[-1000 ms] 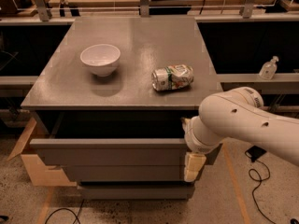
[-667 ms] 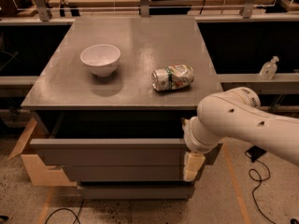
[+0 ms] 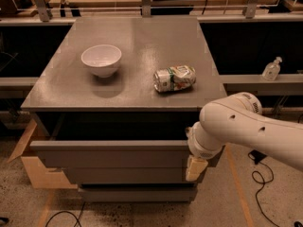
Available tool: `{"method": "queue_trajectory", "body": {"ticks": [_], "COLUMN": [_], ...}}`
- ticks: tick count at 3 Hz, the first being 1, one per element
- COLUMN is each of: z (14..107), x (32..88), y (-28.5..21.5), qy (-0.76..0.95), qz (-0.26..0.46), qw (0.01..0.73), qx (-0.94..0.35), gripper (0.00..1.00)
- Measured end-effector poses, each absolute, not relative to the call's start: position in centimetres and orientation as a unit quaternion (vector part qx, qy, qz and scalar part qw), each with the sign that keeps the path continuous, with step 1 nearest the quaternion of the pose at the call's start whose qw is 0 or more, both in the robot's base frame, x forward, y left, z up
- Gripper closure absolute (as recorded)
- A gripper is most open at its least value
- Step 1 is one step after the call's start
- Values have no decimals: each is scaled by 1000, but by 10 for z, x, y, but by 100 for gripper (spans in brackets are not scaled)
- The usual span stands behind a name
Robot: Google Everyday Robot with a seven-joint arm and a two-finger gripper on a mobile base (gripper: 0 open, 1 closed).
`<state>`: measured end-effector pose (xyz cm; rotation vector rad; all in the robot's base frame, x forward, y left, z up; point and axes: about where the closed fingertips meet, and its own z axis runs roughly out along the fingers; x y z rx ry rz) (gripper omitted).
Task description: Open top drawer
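The top drawer (image 3: 111, 153), the widest grey front, stands pulled out from under the grey cabinet top (image 3: 128, 86), with a dark gap showing behind its upper edge. My gripper (image 3: 195, 168) hangs at the drawer front's right end, its pale fingertip against the front. My white arm (image 3: 251, 129) reaches in from the right. The medium drawer front (image 3: 125, 176) and the narrowest one (image 3: 137, 193) sit below, less far out.
A white bowl (image 3: 101, 59) and a crushed can (image 3: 174, 78) lie on the cabinet top. A cardboard box (image 3: 33, 167) stands at the left of the drawers. A sanitiser bottle (image 3: 271, 69) is on a shelf at right. Cables (image 3: 258, 176) lie on the floor.
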<state>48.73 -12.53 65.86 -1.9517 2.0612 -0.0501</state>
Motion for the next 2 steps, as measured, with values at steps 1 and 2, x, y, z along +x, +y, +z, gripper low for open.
{"method": "queue_trajectory", "body": {"ticks": [1, 2], "z": [654, 654], "x": [469, 448], "y": [-138, -152], "qy": [735, 754], "qz": [-8, -1], "qw": [145, 140], "qx": [-662, -642], "gripper": [40, 63]}}
